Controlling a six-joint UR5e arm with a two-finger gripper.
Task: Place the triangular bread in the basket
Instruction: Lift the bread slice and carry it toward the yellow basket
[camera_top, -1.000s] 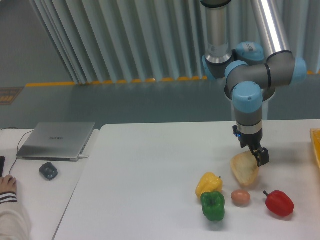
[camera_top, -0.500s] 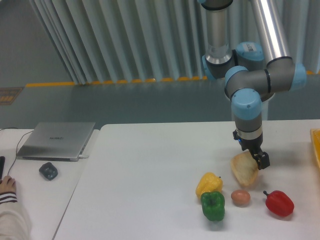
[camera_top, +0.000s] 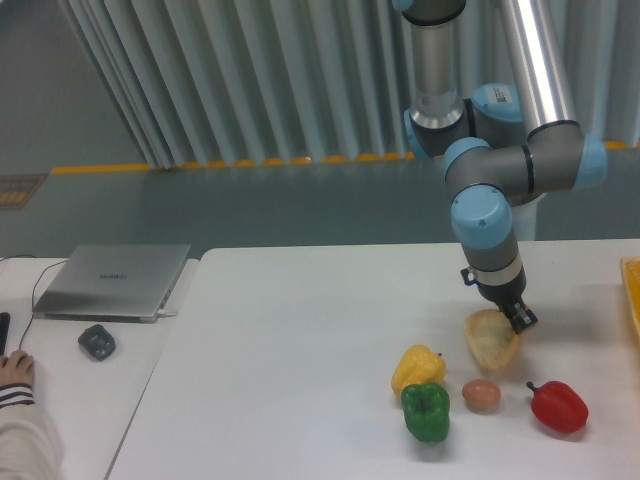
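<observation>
One pincer (camera_top: 517, 318) seemingly gripping triangular bread (camera_top: 491, 341); basket (camera_top: 633, 300) far right.

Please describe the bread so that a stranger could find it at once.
Look at the white table, right side, below the robot's hand. The bread lies there, above the brown egg. It is a pale tan rounded triangle, unlike the glossy yellow, green and red peppers nearby.

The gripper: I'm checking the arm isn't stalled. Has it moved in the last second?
Yes. The gripper has tilted and shifted slightly left, judged against the red pepper.
</observation>
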